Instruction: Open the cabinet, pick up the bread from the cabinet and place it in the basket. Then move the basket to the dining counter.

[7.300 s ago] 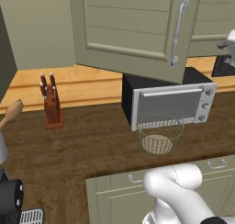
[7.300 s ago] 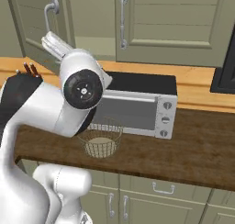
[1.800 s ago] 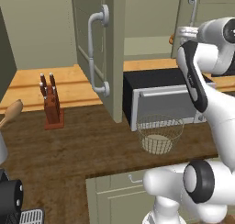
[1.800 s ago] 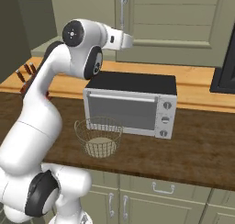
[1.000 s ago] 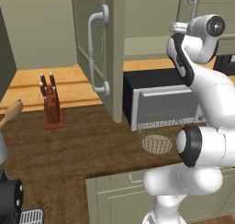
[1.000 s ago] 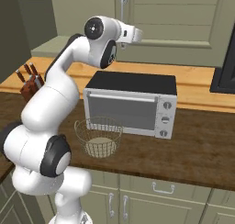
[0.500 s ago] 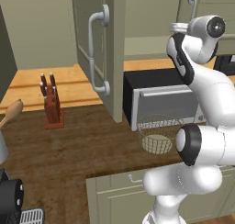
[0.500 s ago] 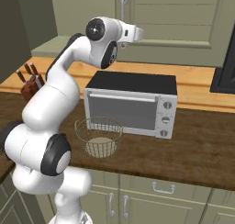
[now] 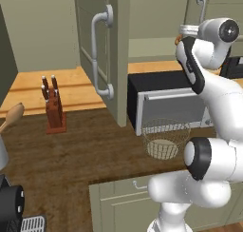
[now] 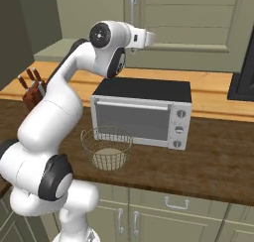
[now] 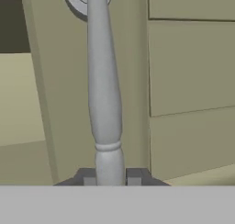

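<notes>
You are looking at a dark wood-grain tabletop (image 9: 85, 150) backed by a light orange wooden ledge (image 9: 61, 83). On it stand a knife block (image 9: 53, 107), a black and silver microwave (image 10: 144, 109) and, just in front of the microwave, the wire basket (image 10: 106, 148). Above, one door of the sage-green cabinet (image 9: 102, 50) hangs open to the left. Your gripper (image 11: 110, 176) is closed around the grey bar handle (image 11: 104, 94) of the other, barely open cabinet door. A little golden-brown, likely the bread (image 9: 177, 38), peeks past the wrist.
</notes>
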Tool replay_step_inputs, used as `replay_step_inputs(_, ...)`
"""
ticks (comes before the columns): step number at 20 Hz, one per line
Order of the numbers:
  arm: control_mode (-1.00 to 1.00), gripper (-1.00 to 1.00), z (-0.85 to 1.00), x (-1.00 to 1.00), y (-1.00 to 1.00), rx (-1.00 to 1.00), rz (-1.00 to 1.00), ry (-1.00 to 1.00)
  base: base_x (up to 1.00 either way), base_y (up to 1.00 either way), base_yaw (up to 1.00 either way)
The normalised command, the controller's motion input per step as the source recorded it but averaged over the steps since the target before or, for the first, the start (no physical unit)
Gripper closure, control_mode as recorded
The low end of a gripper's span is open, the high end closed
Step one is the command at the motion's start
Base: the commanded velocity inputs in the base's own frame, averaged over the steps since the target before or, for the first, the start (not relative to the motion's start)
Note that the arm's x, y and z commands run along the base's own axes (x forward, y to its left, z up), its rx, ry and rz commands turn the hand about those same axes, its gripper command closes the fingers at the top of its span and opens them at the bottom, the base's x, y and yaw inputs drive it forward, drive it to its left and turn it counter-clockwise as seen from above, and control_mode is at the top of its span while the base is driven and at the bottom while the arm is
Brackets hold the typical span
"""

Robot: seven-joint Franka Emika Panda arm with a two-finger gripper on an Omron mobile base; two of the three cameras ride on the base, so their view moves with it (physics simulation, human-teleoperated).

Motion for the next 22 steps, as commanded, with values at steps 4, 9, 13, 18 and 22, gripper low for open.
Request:
replay_step_inputs(4, -1.00, 1.00, 0.04, -0.67, -0.51, 0.00, -0.01, 0.00, 0.00, 0.00, 0.00)
replay_step_inputs(9, -1.00, 1.00, 0.12, -0.86, -0.73, 0.00, 0.00, 0.00, 0.00, 0.00, 0.00)
replay_step_inputs(13, -1.00, 1.00, 0.14, -0.97, -0.80, 0.00, -0.01, 0.00, 0.00, 0.00, 0.00)
replay_step_inputs(18, -1.00, 1.00, 0.09, -0.99, -0.81, 0.00, -0.03, 0.01, 0.00, 0.00, 0.00)
replay_step_inputs(22, -1.00, 1.00, 0.03, -0.96, -0.72, 0.00, -0.05, 0.06, 0.00, 0.00, 0.00)
